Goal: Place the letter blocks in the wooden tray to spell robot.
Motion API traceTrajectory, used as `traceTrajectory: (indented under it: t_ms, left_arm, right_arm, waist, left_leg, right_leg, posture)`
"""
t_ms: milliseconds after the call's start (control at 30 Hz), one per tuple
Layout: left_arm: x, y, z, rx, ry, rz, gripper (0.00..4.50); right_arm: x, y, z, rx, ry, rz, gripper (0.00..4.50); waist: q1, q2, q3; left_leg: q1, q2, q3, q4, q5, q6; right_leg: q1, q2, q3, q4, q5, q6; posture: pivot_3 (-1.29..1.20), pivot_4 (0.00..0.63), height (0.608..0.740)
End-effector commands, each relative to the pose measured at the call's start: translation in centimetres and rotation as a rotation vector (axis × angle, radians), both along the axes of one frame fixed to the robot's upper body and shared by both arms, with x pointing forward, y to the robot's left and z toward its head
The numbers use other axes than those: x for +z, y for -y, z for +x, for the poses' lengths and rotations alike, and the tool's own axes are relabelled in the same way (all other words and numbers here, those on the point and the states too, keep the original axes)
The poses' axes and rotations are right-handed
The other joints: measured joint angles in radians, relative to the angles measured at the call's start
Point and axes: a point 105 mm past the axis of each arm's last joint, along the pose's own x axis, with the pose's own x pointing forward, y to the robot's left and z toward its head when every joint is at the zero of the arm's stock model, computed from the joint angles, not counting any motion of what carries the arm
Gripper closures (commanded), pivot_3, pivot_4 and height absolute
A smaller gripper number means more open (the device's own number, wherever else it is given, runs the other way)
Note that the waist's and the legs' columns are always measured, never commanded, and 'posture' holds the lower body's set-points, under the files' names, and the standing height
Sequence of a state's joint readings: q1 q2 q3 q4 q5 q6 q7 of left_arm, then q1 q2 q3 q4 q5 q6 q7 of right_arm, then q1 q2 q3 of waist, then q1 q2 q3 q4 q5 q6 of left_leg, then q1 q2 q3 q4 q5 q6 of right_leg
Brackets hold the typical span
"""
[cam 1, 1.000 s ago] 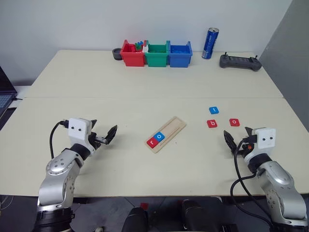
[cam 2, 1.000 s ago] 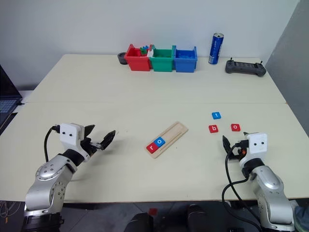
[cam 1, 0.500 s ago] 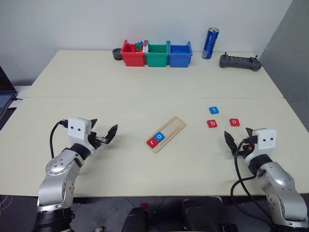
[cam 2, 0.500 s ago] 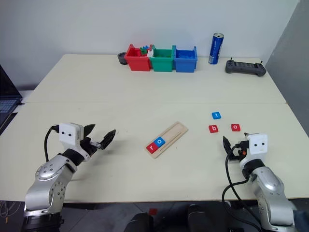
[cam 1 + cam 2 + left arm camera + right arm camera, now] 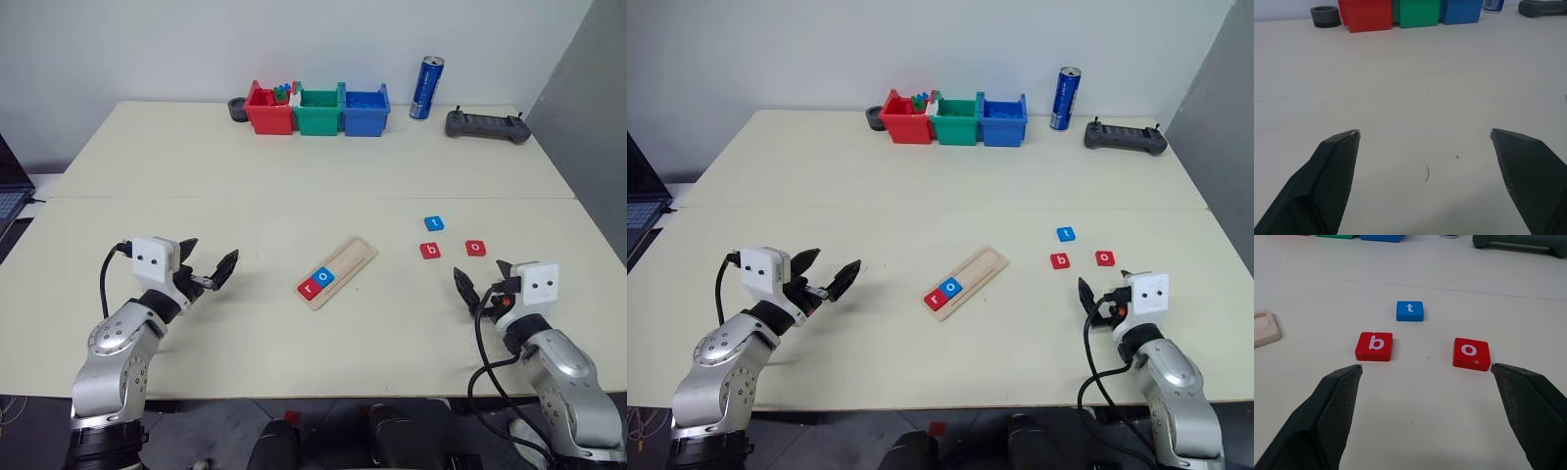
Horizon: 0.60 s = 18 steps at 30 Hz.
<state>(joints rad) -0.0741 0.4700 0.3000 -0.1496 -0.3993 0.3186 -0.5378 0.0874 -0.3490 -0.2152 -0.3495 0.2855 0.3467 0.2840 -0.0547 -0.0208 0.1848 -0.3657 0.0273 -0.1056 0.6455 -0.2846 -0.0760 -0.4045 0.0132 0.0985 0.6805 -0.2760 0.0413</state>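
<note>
The wooden tray [image 5: 338, 272] lies at the middle of the pale counter [image 5: 294, 186], set on a slant with its far end toward one o'clock. At its near end sit two letter blocks side by side, touching: a red "r" tile [image 5: 310, 287] at the very end and a blue "o" tile [image 5: 324, 276] just beyond it. The rest of the groove is bare wood.

Out at about three o'clock from the tray, well apart from it, three more tiles lie flat on the counter. A blue "t" tile [image 5: 1410, 311] sits farthest back; nearer are a red "b" tile [image 5: 1374, 346] and a red "o" tile [image 5: 1471, 353], apart from each other with the "b" on the tray side.

The right gripper [image 5: 482, 282] hovers just short of those three tiles, its fingers [image 5: 1332, 411] spread wide with nothing between them; the "b" and red "o" lie just ahead of the two tips. The left gripper [image 5: 208, 269] is out at nine o'clock from the tray, well apart from it, its fingers [image 5: 1327, 171] also spread wide over bare counter and holding nothing.

Along the far edge, at twelve o'clock, stand a red bin [image 5: 268, 110], a green bin [image 5: 318, 111] and a blue bin [image 5: 364, 111] in a row, touching. A small dark ring [image 5: 236, 109] is just beside the red bin, and a blue can [image 5: 426, 88] and a dark controller [image 5: 487, 125] stand toward one and two o'clock.
</note>
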Motion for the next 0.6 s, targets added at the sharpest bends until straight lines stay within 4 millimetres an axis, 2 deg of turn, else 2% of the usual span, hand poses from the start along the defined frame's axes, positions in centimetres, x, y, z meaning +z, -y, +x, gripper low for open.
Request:
traceTrajectory:
  t_ms: [33,133,233,300,433,600]
  left_arm:
    - [1.3,1.1,-0.4,-0.093,0.039,-0.011,0.00]
    - [1.2,2.6,-0.9,-0.203,0.004,-0.020,0.00]
    - [0.4,5.4,-1.7,-0.387,-0.087,-0.007,0.00]
    - [-0.1,6.9,-2.0,-0.462,-0.127,0.027,0.00]
    - [-0.6,8.6,-1.6,-0.514,-0.170,0.072,0.00]
    - [-1.7,10.5,-1.2,-0.539,-0.207,0.121,0.00]
  right_arm:
    - [1.4,-0.5,-0.2,0.055,0.060,-0.027,0.01]
    - [1.6,-2.5,-1.0,0.215,0.043,-0.044,0.01]
    - [1.9,-6.3,-3.3,0.512,-0.041,-0.001,0.01]
    - [2.4,-7.9,-4.8,0.655,-0.081,-0.011,0.01]
    - [3.0,-9.2,-6.3,0.794,-0.125,-0.047,0.01]
    - [3.3,-9.6,-6.7,0.826,-0.134,-0.053,0.01]
  waist:
    - [0.000,0.000,0.000]
    - [-0.001,0.000,0.000]
    - [-0.002,0.000,0.000]
    - [-0.001,0.000,0.000]
    - [0.000,0.000,0.001]
    - [0.001,0.000,0.000]
  left_leg:
    - [0.000,0.000,0.000,0.000,0.000,0.000]
    - [0.000,0.000,0.000,0.000,0.000,0.000]
    - [0.000,0.000,0.000,0.000,0.000,0.000]
    - [0.000,0.000,0.000,0.000,0.000,0.000]
    - [0.000,0.000,-0.001,0.001,0.000,0.000]
    - [0.000,0.000,-0.001,0.001,0.000,0.000]
  right_leg:
    - [0.000,0.000,0.000,0.000,0.000,0.000]
    - [0.000,0.000,0.000,0.000,0.000,0.000]
    - [0.000,0.000,0.000,0.000,-0.001,0.001]
    - [0.000,0.000,0.000,0.000,-0.001,0.002]
    - [0.001,0.001,-0.001,0.000,-0.002,0.004]
    - [0.001,0.001,0.000,0.000,-0.002,0.004]
  posture:
    - [0.00,0.150,0.740]
    - [0.00,0.150,0.740]
    - [0.00,0.150,0.740]
    - [0.00,0.150,0.740]
    - [0.00,0.150,0.740]
    - [0.00,0.150,0.740]
